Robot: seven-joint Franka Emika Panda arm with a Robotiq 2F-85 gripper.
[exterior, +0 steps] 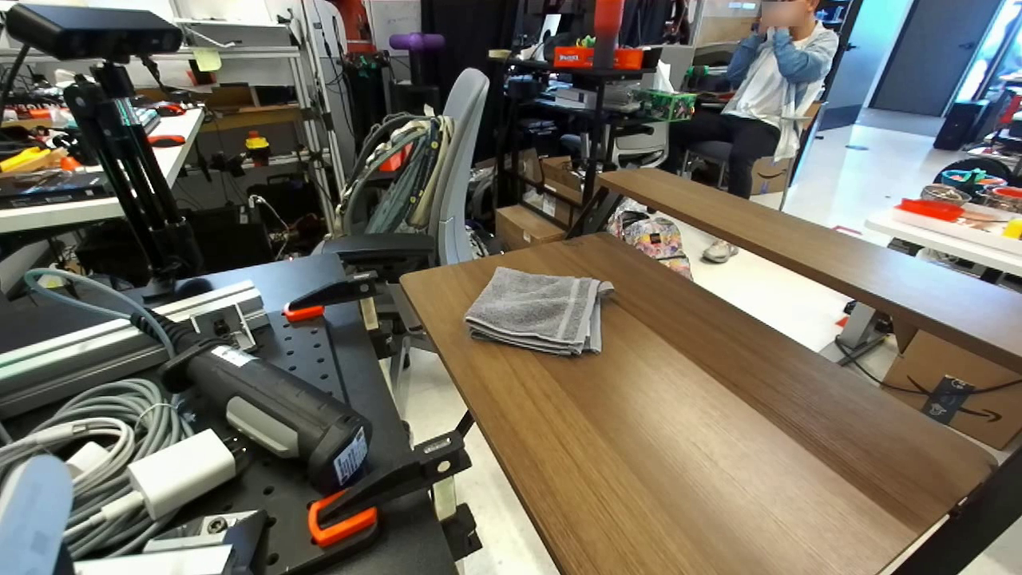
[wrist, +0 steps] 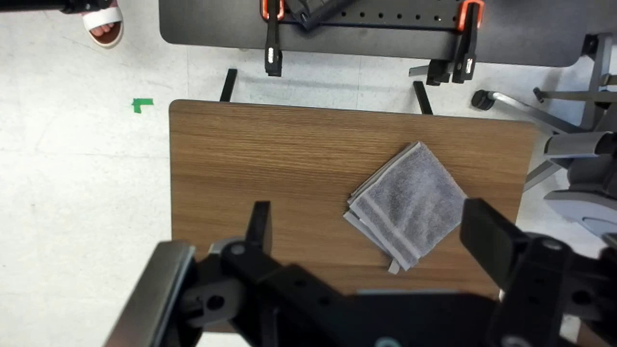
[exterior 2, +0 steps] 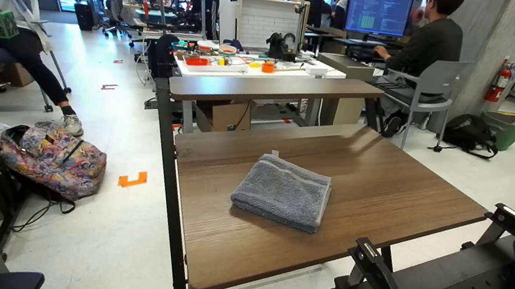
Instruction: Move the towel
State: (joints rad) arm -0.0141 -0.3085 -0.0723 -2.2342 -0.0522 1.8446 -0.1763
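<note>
A grey folded towel lies flat on a brown wooden table; the towel shows in both exterior views (exterior: 539,311) (exterior 2: 283,193) and in the wrist view (wrist: 412,202). It has a lighter stripe near one edge and a small tag at a corner. The table shows in both exterior views (exterior: 679,447) (exterior 2: 383,182) and in the wrist view (wrist: 250,159). In the wrist view my gripper (wrist: 369,206) is open and empty, well above the table. The right finger overlaps the towel's right corner in the picture. The gripper does not show in either exterior view.
A raised wooden shelf (exterior: 798,239) runs along one long side of the table. A black bench (wrist: 385,36) with orange-tipped clamps (wrist: 273,48) runs along the opposite side. A grey office chair (exterior: 463,160) stands near the table's end. A patterned backpack (exterior 2: 56,156) lies on the floor.
</note>
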